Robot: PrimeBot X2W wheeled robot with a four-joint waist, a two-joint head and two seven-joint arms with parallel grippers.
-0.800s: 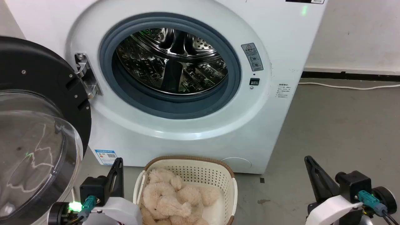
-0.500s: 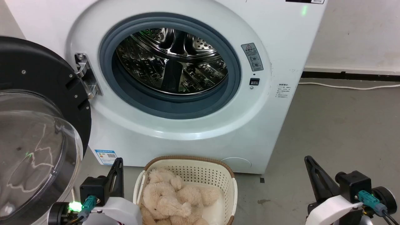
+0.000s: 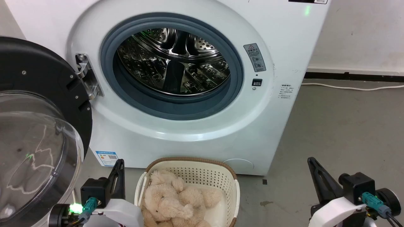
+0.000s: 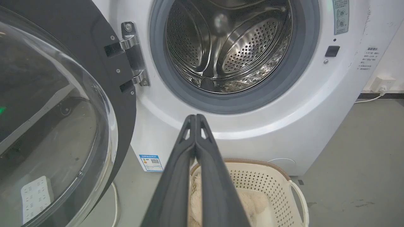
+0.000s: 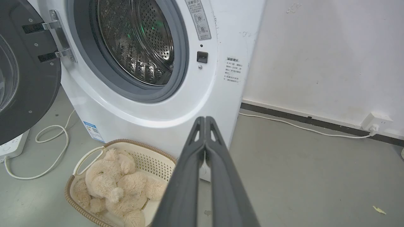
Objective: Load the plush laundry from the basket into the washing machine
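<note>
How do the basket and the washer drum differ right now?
The basket is cream plastic; the drum is shiny steel. The basket holds the plush laundry; the drum looks empty. The basket opens upward; the drum opens forward. Both have perforated walls.

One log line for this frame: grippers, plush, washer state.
left gripper: shut, empty | right gripper: shut, empty | plush: in basket | washer door: open | drum: empty
</note>
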